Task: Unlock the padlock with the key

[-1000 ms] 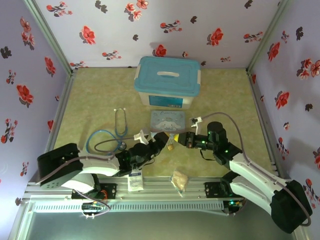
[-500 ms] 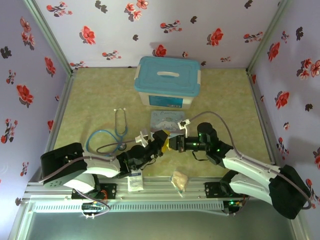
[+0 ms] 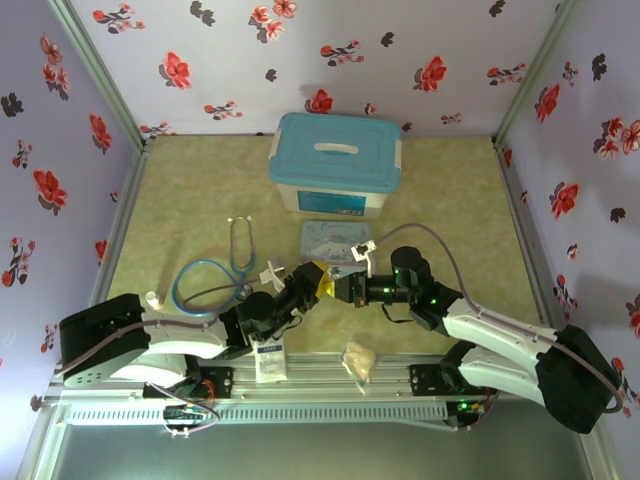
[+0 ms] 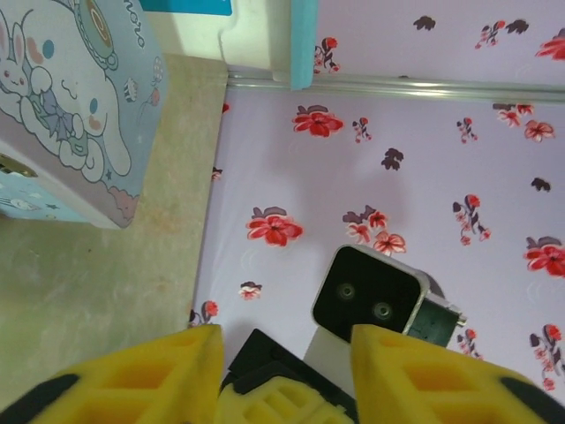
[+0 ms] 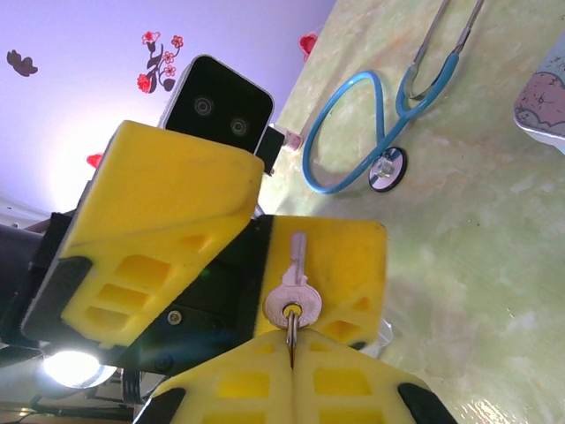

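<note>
The right gripper (image 5: 291,352) is clamped on the ring through the bow of the small, thin grey metal key (image 5: 294,287). The blade points at the left gripper (image 4: 282,343), whose yellow fingers (image 4: 132,380) stand apart (what they carry, if anything, I cannot tell). The step in hand calls for the left gripper to close on the key.

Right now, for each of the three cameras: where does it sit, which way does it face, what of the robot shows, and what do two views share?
Top external: above and behind, looking down at the table; left gripper facing right gripper.
Left wrist: faces the floral wall past its parted yellow fingers.
Right wrist: looks along its shut fingers pinching the ring of a small silvery metal key.
Shared: the blue-tubed stethoscope, top and right wrist.
</note>
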